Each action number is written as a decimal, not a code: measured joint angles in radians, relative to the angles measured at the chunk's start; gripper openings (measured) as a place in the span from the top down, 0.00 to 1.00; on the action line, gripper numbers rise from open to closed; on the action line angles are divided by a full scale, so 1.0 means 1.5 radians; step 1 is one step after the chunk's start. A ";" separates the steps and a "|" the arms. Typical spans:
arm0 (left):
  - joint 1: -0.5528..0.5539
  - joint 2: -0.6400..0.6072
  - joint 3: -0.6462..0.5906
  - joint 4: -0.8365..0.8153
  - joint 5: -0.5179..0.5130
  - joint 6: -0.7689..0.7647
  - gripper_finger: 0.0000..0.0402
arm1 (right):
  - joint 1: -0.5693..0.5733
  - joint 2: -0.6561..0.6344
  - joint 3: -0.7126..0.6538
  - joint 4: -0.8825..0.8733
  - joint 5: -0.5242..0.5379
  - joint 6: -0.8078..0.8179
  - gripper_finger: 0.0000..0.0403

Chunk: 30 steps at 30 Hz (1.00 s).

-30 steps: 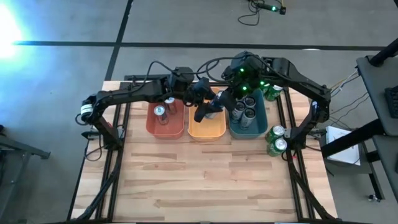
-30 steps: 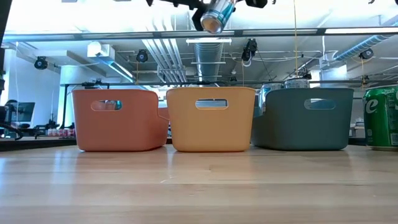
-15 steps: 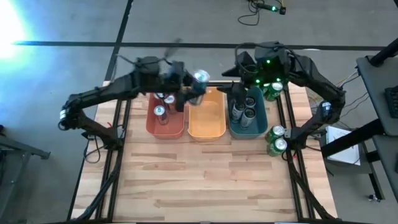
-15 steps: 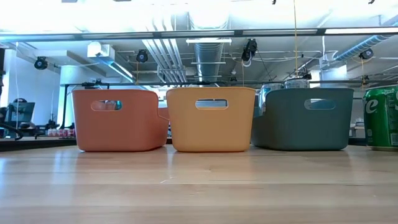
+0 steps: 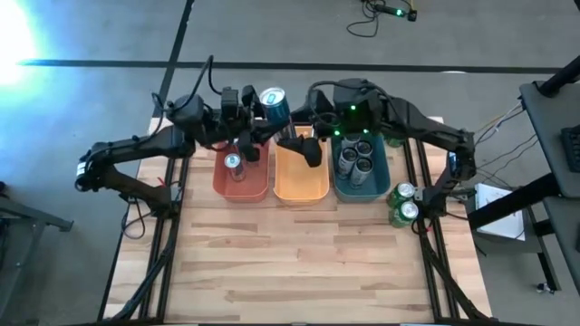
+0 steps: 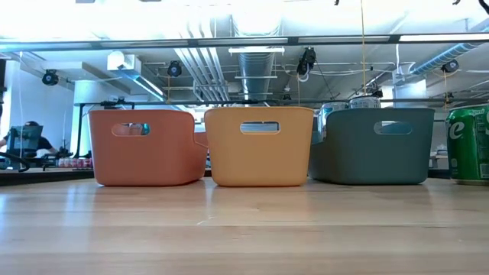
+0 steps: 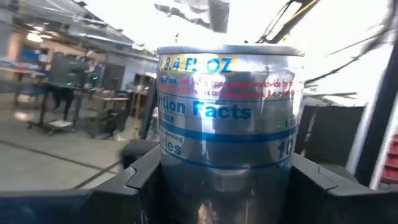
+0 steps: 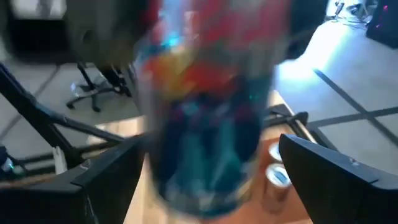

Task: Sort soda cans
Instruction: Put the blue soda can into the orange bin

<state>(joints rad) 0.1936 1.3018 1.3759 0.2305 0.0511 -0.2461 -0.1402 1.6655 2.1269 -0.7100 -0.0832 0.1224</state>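
Three bins (image 5: 302, 188) abreast (cans (image 5: 356, 163) in the rightmost), two cans (image 5: 401, 205) beside.

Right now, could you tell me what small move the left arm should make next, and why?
Probably ease the left gripper over the red bin and lower it: it grips a blue-and-silver can above the bins' back edge, and other cans already lie there.

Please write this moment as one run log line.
left gripper: holds blue-and-silver can aloft | right gripper: over orange bin | teal bin: several cans
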 joint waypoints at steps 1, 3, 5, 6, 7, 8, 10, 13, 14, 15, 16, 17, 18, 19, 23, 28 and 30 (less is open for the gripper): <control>-0.001 0.000 -0.008 0.011 0.002 -0.003 0.49 | -0.001 0.003 0.001 0.004 -0.003 0.011 0.09; -0.003 0.001 -0.021 0.028 0.002 -0.005 0.49 | -0.001 0.006 0.003 0.005 -0.007 0.019 0.09; -0.006 0.002 -0.032 0.052 -0.001 -0.005 0.49 | -0.001 0.007 0.003 0.004 -0.007 0.023 0.09; -0.007 0.002 -0.038 0.063 -0.001 -0.005 0.48 | -0.001 0.007 0.003 0.003 -0.007 0.024 0.10; -0.009 0.001 -0.042 0.078 -0.001 -0.005 0.48 | 0.000 0.007 0.003 0.004 -0.008 0.027 0.11; -0.010 0.000 -0.046 0.088 0.000 -0.008 0.47 | 0.002 0.007 0.003 0.004 -0.011 0.032 0.12; -0.010 -0.001 -0.049 0.098 0.001 -0.015 0.46 | 0.002 0.007 0.003 0.008 -0.014 0.040 0.16; -0.010 0.003 -0.051 0.102 0.002 -0.023 0.46 | 0.003 0.007 0.003 0.008 -0.014 0.044 0.26; -0.011 0.006 -0.051 0.102 0.000 -0.023 0.46 | 0.003 0.007 0.003 0.006 -0.015 0.046 0.30; -0.010 0.008 -0.051 0.102 -0.001 -0.025 0.46 | 0.002 0.008 0.003 0.005 -0.015 0.048 0.33; -0.010 0.008 -0.051 0.101 -0.001 -0.029 0.46 | 0.002 0.008 0.003 0.004 -0.014 0.051 0.37; -0.010 0.008 -0.051 0.100 -0.002 -0.030 0.46 | 0.002 0.008 0.003 0.002 -0.015 0.052 0.40; -0.010 0.008 -0.051 0.099 -0.003 -0.030 0.46 | 0.002 0.008 0.003 0.003 -0.014 0.053 0.43; -0.010 0.008 -0.050 0.097 -0.003 -0.030 0.45 | 0.002 0.008 0.003 0.002 -0.014 0.053 0.45; -0.006 -0.001 -0.026 0.006 -0.005 -0.033 0.38 | 0.002 0.008 0.003 -0.024 -0.017 0.041 0.45; -0.001 -0.011 0.047 -0.220 -0.001 -0.028 0.29 | 0.002 0.013 0.003 -0.111 -0.009 0.000 0.39; -0.002 -0.008 0.084 -0.332 0.011 -0.021 0.28 | 0.003 0.019 0.003 -0.149 -0.004 -0.015 0.38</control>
<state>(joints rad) 0.1913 1.2894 1.5020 -0.2679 0.0670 -0.2770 -0.1352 1.6943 2.1311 -0.9333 -0.0894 0.1005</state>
